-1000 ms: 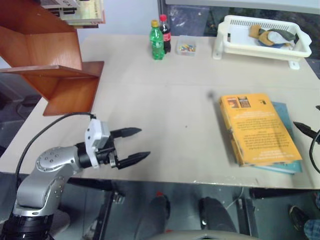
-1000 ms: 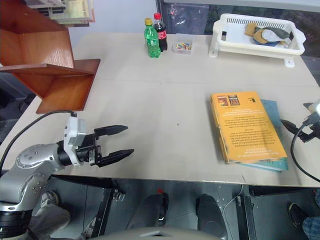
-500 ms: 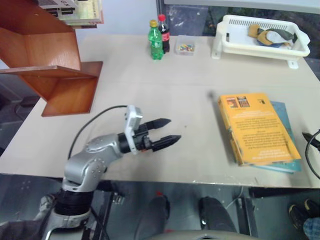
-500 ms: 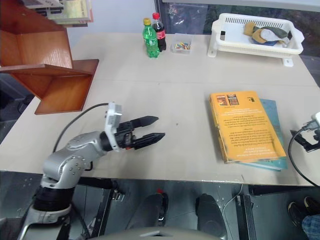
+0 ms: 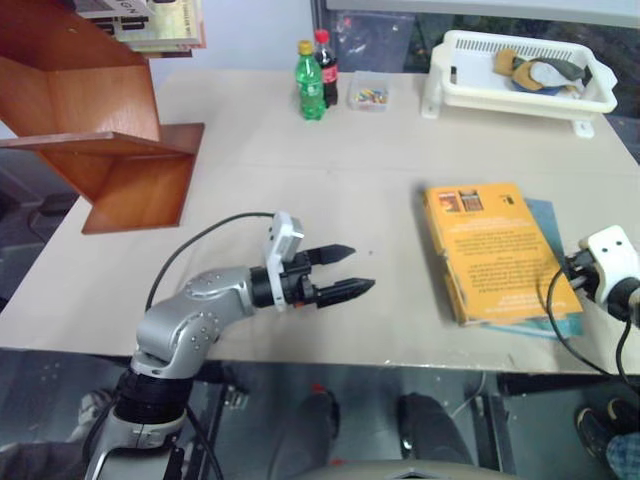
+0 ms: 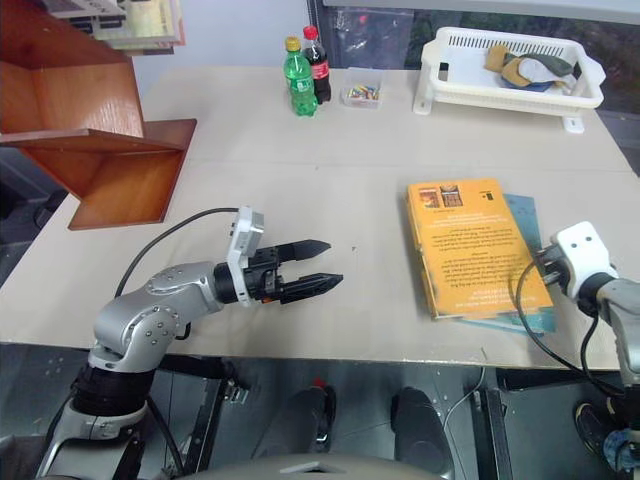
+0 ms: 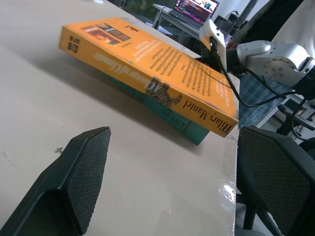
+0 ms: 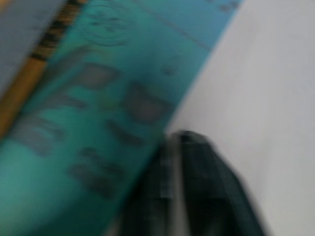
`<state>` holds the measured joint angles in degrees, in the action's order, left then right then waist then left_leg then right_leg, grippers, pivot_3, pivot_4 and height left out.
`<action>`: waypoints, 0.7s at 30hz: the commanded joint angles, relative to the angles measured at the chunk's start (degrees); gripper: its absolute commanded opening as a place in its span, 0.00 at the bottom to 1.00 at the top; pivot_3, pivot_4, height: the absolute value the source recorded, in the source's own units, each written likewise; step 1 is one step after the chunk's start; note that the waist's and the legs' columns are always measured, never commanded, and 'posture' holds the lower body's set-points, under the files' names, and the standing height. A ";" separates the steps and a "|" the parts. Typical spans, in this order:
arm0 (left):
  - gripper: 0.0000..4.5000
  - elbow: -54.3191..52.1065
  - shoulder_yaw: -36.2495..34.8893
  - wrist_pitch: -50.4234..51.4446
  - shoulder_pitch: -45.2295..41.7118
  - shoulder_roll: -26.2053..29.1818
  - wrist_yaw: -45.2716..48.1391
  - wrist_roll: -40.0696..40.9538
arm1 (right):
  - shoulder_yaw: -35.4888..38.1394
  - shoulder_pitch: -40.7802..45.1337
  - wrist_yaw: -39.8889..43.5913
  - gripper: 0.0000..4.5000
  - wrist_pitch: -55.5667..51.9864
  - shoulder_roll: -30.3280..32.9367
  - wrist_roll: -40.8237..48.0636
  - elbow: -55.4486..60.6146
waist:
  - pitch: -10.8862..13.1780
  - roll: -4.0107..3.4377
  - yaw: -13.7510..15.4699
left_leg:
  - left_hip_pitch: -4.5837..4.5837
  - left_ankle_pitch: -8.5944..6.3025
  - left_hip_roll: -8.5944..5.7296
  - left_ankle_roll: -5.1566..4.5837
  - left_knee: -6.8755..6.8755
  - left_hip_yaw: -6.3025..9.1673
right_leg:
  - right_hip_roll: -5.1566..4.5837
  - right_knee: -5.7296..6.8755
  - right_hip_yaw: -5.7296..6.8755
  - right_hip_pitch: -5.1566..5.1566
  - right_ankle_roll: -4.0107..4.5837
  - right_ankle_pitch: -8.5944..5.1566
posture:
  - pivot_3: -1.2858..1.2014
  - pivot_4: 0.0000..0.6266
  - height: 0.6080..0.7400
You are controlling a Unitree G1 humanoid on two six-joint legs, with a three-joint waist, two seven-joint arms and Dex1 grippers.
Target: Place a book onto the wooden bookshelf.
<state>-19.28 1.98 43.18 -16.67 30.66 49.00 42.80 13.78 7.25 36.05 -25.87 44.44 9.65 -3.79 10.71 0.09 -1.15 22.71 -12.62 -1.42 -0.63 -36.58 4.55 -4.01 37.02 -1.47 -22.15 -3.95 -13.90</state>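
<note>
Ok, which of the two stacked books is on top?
The orange book is on top, thick and covering most of the stack. The thinner teal book lies under it, showing along the side towards the right pincer.

Glossy orange book (image 5: pixel 497 248) cover over a smooth teal book (image 5: pixel 555 270). Polished reddish wood on the bookshelf (image 5: pixel 95 140). Matt beige table (image 5: pixel 300 180). White slatted plastic basket (image 5: pixel 520 75) behind the book. Textured black pads (image 7: pixel 86 172), silvery metal arm (image 5: pixel 190 315).

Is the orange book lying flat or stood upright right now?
Flat. The book lies cover-up on the table, stacked on a thinner teal book.
</note>
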 commanded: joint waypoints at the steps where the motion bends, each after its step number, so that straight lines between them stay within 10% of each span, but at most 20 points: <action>1: 1.00 -1.93 -1.83 0.09 0.72 1.20 0.21 0.94 | -2.87 2.37 0.07 0.01 0.15 -1.84 -0.07 2.51 | 0.00 0.01 -0.09 | -0.01 0.00 0.01 0.00 0.00 0.00 | 0.01 0.00 0.00 0.00 0.00 0.00 | 0.52 0.24 1.00; 21: 1.00 1.94 -5.38 11.36 0.16 0.73 -5.65 7.13 | -4.57 1.37 -3.04 0.01 -3.47 -7.44 0.63 15.64 | 0.00 0.02 -0.05 | 0.04 0.00 0.01 0.00 0.01 0.11 | -0.01 0.02 0.03 -0.03 0.00 0.00 | 0.52 0.24 1.00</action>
<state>-17.16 -2.39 52.56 -15.76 32.14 44.42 47.58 6.04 9.40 32.70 -30.19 35.76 9.50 7.92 10.71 0.11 -1.19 22.76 -12.62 -1.42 -0.62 -36.56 4.67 -4.02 37.04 -1.43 -22.19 -3.95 -13.90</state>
